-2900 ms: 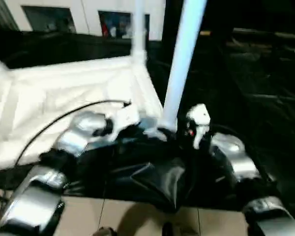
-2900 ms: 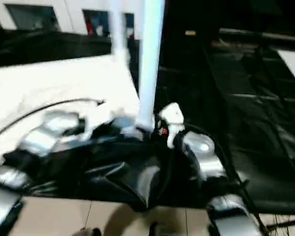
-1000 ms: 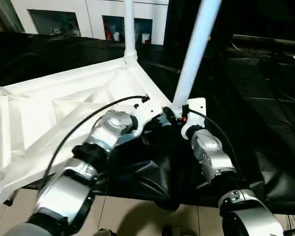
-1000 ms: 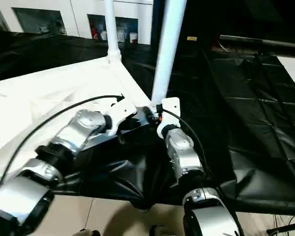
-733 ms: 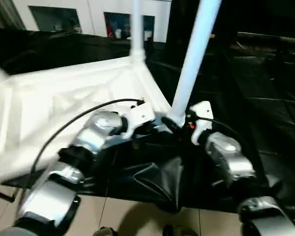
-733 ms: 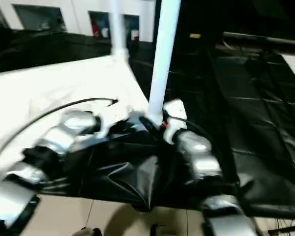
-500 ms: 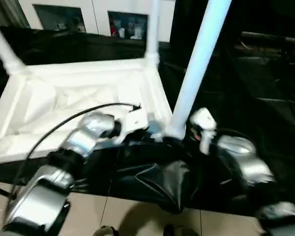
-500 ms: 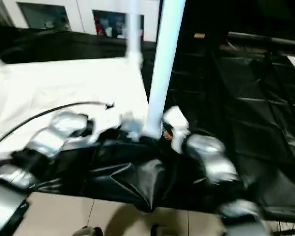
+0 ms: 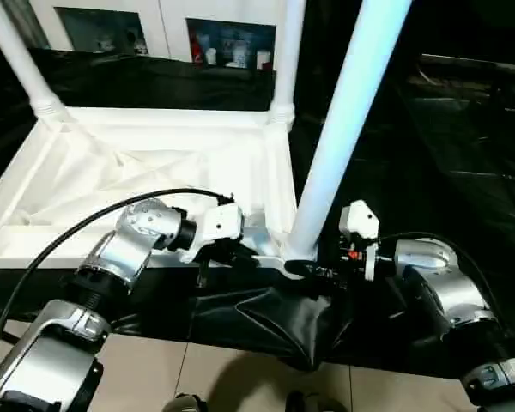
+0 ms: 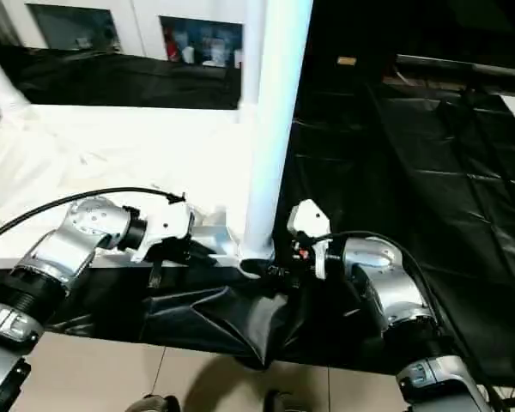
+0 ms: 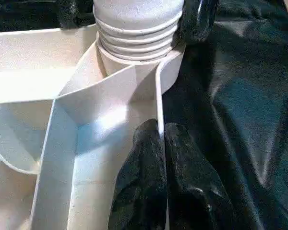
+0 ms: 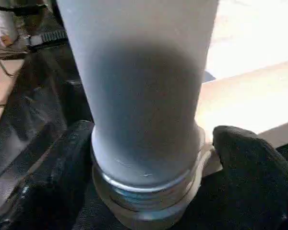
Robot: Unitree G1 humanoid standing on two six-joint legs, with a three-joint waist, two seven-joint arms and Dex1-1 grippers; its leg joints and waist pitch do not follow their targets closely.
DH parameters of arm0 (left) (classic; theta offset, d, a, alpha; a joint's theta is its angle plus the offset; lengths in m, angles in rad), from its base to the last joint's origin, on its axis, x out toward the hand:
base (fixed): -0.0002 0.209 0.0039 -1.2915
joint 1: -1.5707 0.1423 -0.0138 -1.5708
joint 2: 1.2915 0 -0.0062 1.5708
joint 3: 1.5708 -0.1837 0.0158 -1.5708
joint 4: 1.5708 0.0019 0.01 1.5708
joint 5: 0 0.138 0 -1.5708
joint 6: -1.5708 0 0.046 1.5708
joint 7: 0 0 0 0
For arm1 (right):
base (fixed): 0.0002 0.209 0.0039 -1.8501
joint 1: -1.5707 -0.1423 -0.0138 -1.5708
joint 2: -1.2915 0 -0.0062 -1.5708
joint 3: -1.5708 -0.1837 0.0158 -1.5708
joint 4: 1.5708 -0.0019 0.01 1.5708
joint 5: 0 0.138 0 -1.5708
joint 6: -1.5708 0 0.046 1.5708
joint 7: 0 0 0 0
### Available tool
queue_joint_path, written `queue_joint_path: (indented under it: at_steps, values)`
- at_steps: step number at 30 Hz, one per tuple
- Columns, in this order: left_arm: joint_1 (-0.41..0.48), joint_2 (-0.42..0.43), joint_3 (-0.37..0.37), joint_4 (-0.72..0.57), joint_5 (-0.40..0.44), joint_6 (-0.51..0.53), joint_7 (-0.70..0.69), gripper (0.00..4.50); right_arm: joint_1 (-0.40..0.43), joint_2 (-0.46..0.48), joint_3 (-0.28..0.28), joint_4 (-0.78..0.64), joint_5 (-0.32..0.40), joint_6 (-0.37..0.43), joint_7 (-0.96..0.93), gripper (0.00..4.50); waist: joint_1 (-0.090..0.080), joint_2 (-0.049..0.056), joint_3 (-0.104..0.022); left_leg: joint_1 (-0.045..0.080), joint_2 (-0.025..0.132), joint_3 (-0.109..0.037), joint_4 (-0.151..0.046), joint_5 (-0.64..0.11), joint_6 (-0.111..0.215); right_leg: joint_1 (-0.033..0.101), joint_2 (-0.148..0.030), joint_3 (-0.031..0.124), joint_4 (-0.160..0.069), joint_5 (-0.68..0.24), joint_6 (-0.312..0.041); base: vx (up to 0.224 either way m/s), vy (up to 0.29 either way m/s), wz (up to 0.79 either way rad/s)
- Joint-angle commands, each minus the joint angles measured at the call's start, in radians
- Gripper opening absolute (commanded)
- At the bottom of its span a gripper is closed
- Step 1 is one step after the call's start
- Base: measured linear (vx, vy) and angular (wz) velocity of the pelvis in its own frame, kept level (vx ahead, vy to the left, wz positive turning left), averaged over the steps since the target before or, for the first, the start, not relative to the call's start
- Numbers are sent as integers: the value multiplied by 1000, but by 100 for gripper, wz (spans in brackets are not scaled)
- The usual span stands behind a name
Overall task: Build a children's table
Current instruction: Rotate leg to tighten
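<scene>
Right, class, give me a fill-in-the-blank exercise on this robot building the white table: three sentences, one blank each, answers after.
1. The tabletop lies with its ribbed underside facing ____.
2. The right gripper has one black finger on each side of the near leg's ____ end.
3. The left gripper's jaws pinch the tabletop's thin ____.

Missing words: up; threaded; rim

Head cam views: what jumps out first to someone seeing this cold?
The white leg rising at the near corner of the upturned table top, its threaded base at the corner socket. The right gripper has its black fingers on either side of that base. The left gripper pinches the top's rim beside the socket, and two more legs stand at the far corners.
</scene>
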Motion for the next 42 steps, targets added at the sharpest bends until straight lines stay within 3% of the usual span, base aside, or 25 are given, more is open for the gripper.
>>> queue_joint_path:
  at_steps: [1, 11, 17, 19, 21, 22, 24, 26, 27, 28, 29, 30, 32, 37, 39, 42]
  values:
    - [23, 2, -42, -24, 9, 0, -38, 0, 6, -3, -4, -25, 11, 7, 25, 369, 1, 0, -67, 3, 27, -4, -52, -115, 101, 63, -64, 42, -48, -31, -282, 0, 0, 0]
    - [29, 3, -38, -30, 11, 3, -42, 0, 12, 1, 0, -19, 14, 21, 36, 282, 2, -1, -70, 4, 25, -5, -50, -99, 102, 65, -64, 42, -45, -23, -279, 0, 0, 0]
    - [14, -11, -42, 17, 66, 20, 63, 0, 19, 39, -28, 11, -4, 30, -55, 273, 0, -2, -69, 4, 24, -5, -50, -105, 98, 63, -64, 42, -48, -41, -274, 0, 0, 0]
    - [-2, -36, -33, 56, 84, 45, 136, 0, 16, 69, -47, 50, -27, 21, -154, 272, -4, -2, -64, 8, 22, -5, -52, -142, 78, 56, -65, 43, -60, -123, -261, 0, 0, 0]
    - [-20, -70, -20, 92, 93, 84, 210, 0, 15, 108, -67, 89, -50, 10, -271, 272, -7, -5, -62, 10, 21, -9, -56, -179, 49, 58, -70, 44, -69, -233, -230, 0, 0, 0]
    - [-38, -101, -11, 123, 103, 124, 276, 0, 14, 144, -83, 114, -64, 9, -372, 272, -10, -4, -58, 17, 21, -9, -60, -213, 25, 50, -71, 45, -80, -330, -205, 0, 0, 0]
    - [-59, -136, -4, 157, 115, 170, 351, 0, 12, 183, -100, 140, -83, 8, -488, 272, -13, -6, -58, 14, 19, -14, -62, -222, 13, 52, -71, 44, -85, -385, -179, 0, 0, 0]
    - [-99, -207, 22, 223, 113, 225, 479, 0, -10, 259, -142, 201, -110, 21, -728, 272, -16, -3, -60, 13, 17, -14, -63, -210, 6, 49, -68, 43, -86, -364, -172, 0, 0, 0]
    - [-99, -207, 22, 223, 113, 225, 479, 0, -10, 259, -142, 201, -110, 21, -728, 272, -17, -3, -59, 14, 15, -13, -63, -218, 3, 47, -67, 43, -88, -372, -171, 0, 0, 0]
    - [-122, -250, 35, 260, 109, 246, 544, 0, -27, 301, -156, 233, -126, 19, -844, 272, -17, -5, -62, 14, 13, -15, -62, -221, -1, 49, -69, 42, -89, -383, -168, 0, 0, 0]
    - [-132, -270, 36, 279, 113, 248, 570, 0, -40, 324, -164, 254, -132, 14, -897, 272, -18, -6, -62, 13, 12, -14, -62, -220, 0, 48, -68, 43, -90, -384, -164, 0, 0, 0]
    - [-141, -288, 39, 297, 115, 250, 592, 0, -54, 346, -173, 277, -132, 10, -944, 272, -14, 1, -64, 16, 12, -14, -61, -217, 3, 48, -69, 44, -90, -373, -164, 0, 0, 0]
    - [-151, -309, 35, 321, 122, 244, 611, 0, -79, 370, -172, 304, -139, -5, -982, 272, -14, -1, -65, 14, 11, -12, -60, -211, 12, 48, -65, 45, -88, -330, -169, 0, 0, 0]
    - [-165, -326, 30, 348, 133, 225, 601, 0, -108, 384, -150, 321, -159, -60, -935, 272, -12, -3, -64, 8, 10, -13, -61, -218, 38, 51, -67, 43, -90, -329, -163, 0, 0, 0]
    - [-162, -308, 21, 340, 141, 198, 576, 0, -94, 381, -157, 266, -117, -113, -816, 328, -13, -4, -63, 7, 12, -14, -63, -230, 47, 52, -67, 41, -92, -343, -160, 0, 0, 0]
    - [-152, -276, 11, 320, 140, 165, 528, 0, -86, 338, -163, 210, -103, -143, -756, 353, -10, -6, -65, 4, 14, -13, -62, -201, 63, 54, -67, 42, -85, -289, -174, 0, 0, 0]
